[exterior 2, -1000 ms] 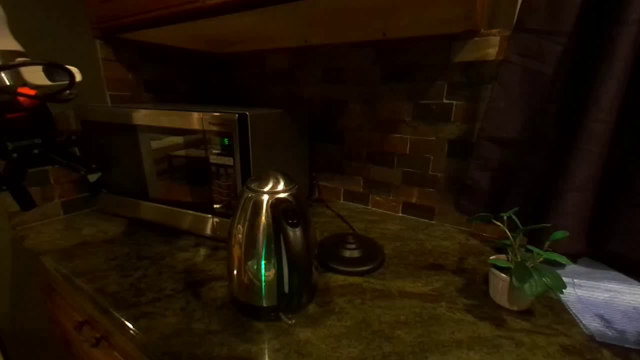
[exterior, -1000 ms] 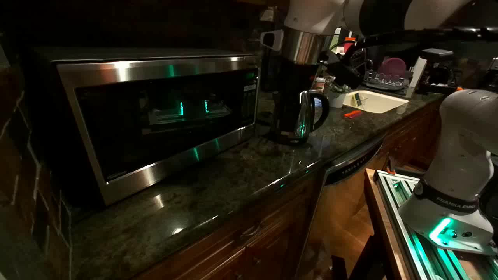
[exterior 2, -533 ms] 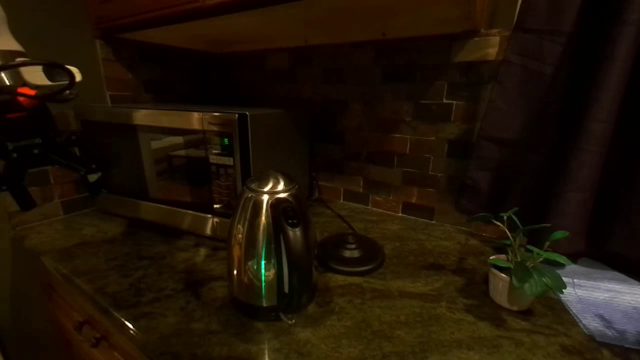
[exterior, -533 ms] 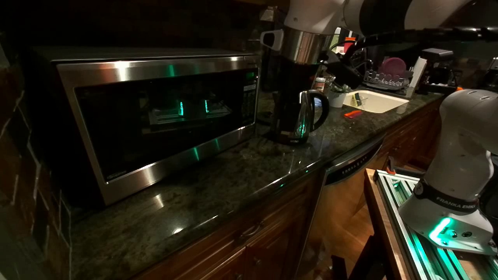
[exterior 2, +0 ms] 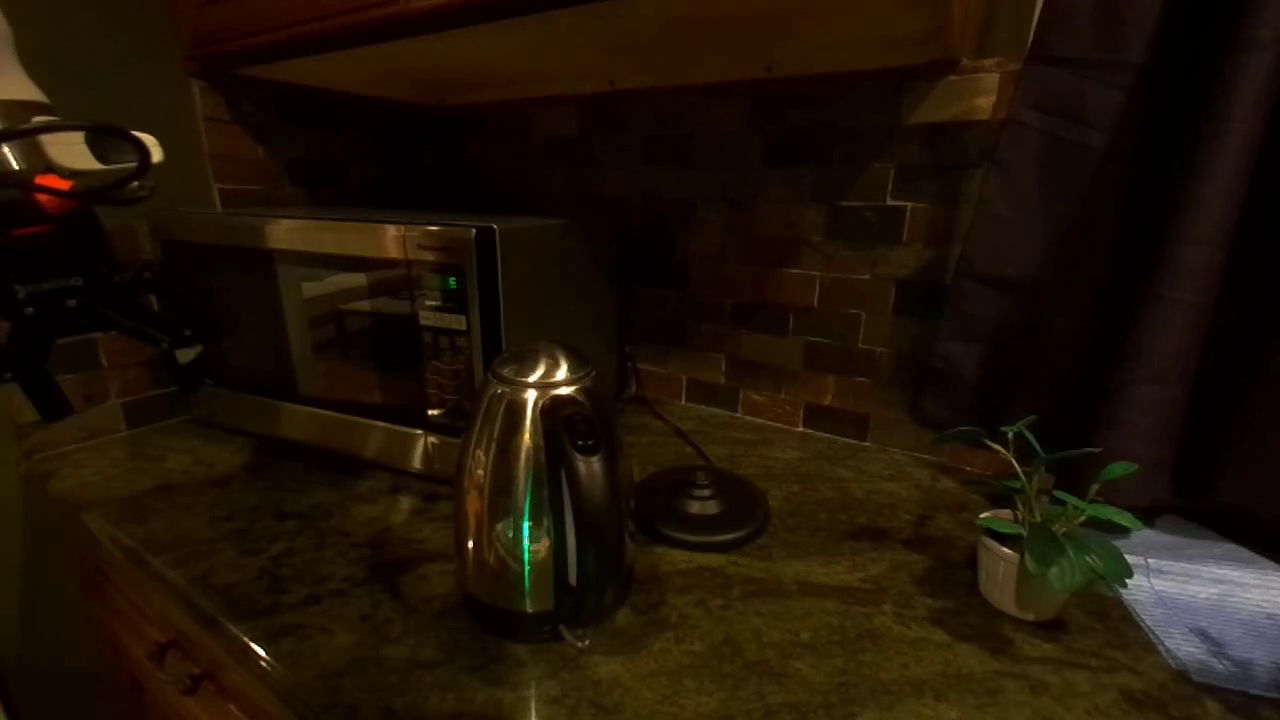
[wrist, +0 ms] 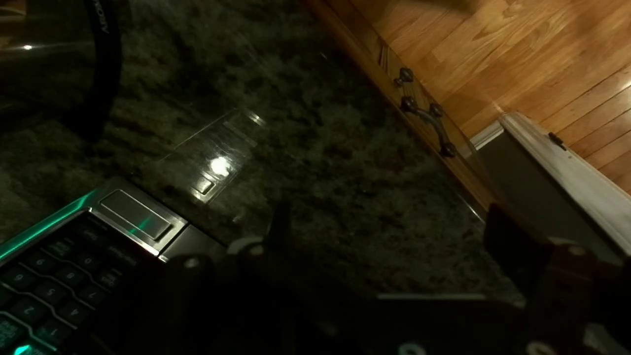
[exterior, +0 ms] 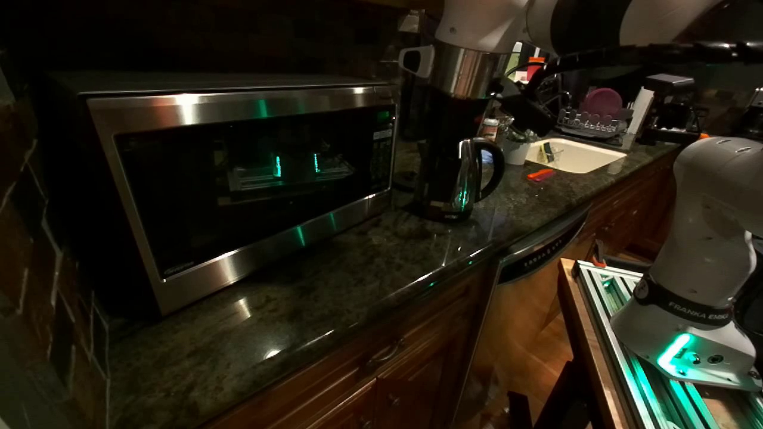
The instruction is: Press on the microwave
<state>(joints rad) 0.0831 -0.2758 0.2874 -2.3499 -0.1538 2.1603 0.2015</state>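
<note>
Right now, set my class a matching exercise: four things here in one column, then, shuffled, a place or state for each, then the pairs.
Things
1. Microwave
2. Kettle
3. Plant
4. Gripper

Place or state
A. off its round base
B. open
C. in a pale pot
D. green display lit

Pairs: 1-D, 2-A, 3-C, 4-B

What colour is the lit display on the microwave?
Green; the display shows best in an exterior view.

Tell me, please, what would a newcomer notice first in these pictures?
The big stainless-steel microwave, dominating the left of an exterior view, probably comes first. Next are the shiny electric kettle, standing off its power base on the countertop, and the green light on the robot's base.
</note>
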